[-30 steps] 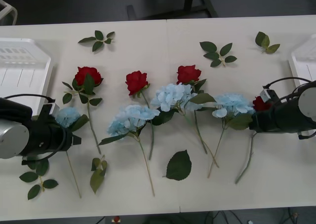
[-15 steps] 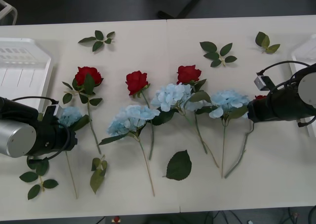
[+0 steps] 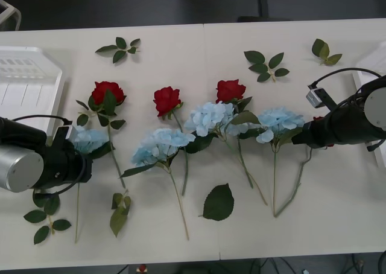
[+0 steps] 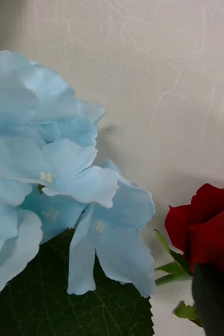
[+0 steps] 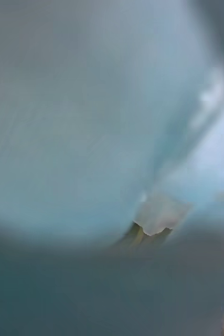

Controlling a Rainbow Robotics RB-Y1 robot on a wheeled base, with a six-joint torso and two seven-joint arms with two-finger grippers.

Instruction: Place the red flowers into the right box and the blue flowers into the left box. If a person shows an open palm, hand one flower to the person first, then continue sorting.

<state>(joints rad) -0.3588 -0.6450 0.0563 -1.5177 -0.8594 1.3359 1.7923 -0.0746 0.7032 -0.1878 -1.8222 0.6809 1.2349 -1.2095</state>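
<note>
Pale-blue petals of the leftmost blue flower (image 3: 88, 139) pressed right against the left gripper (image 3: 77, 159) near the left box (image 3: 36, 87); I could not tell its finger state. The right gripper (image 3: 300, 139) was at the rightmost red rose (image 4: 209, 223), beside the 4th blue flower (image 3: 278, 122), near the right box (image 3: 367, 75); finger state also unclear.

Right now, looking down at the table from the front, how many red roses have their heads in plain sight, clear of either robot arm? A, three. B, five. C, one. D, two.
A: three rose heads lie uncovered in a row, the left rose, the middle rose and the third rose; a fourth is mostly hidden by the right gripper.
</note>
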